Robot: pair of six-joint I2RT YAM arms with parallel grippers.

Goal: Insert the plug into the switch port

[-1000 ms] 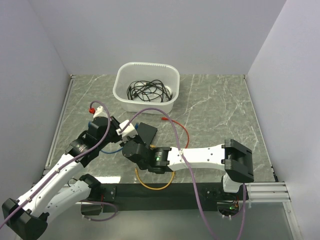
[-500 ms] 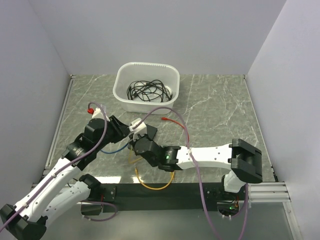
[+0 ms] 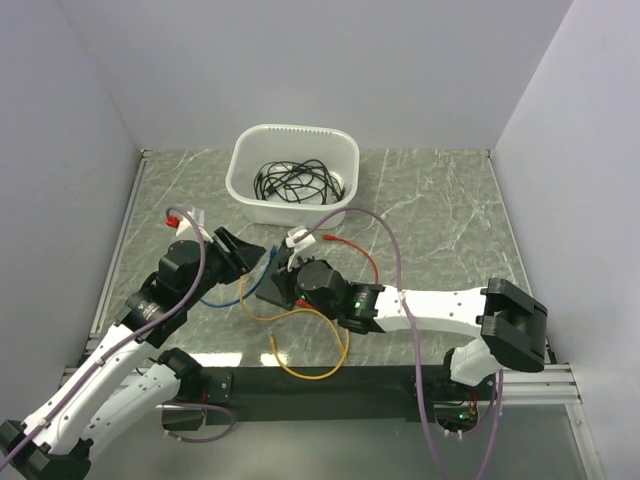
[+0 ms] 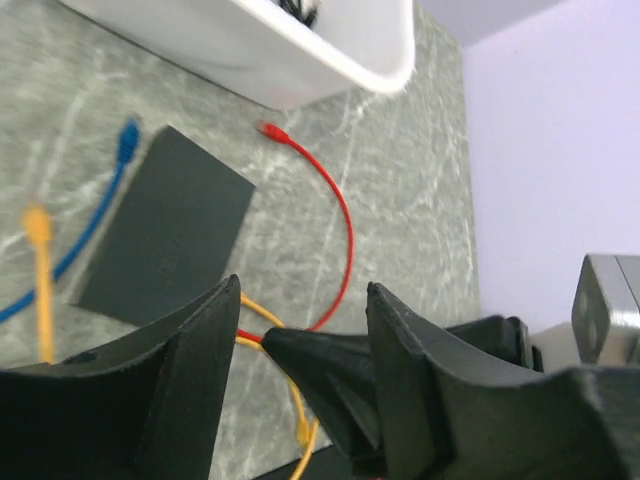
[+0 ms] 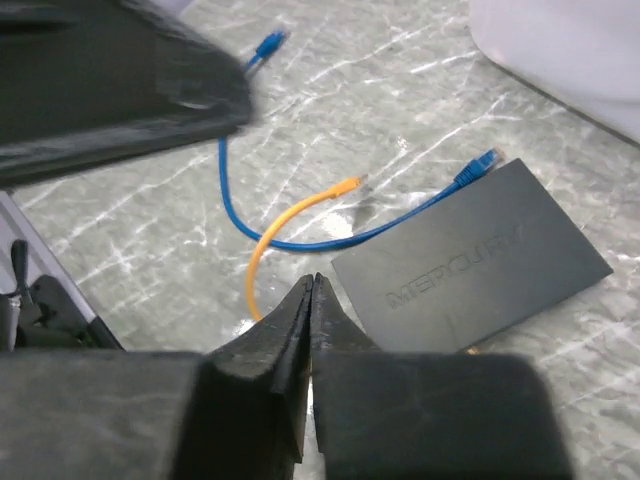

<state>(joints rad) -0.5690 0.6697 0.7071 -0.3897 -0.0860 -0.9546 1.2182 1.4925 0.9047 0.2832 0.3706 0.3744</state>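
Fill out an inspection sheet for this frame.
Surface: grey marbled table, flat.
Job's things: black switch lying flat; no plug seen in it.
Clutter: white tub holding black cords.
Grippers: left gripper open, empty; right gripper shut, nothing seen between fingers.
Cables: blue cable, yellow cable, red cable loose on table; blue plug beside the switch's corner.
Surroundings: plain walls; metal rails and a black beam at the table's edge.

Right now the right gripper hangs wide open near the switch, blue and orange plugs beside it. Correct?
No: the right gripper is shut, per the right wrist view. It hangs near the switch, blue plug and orange plug beside it.
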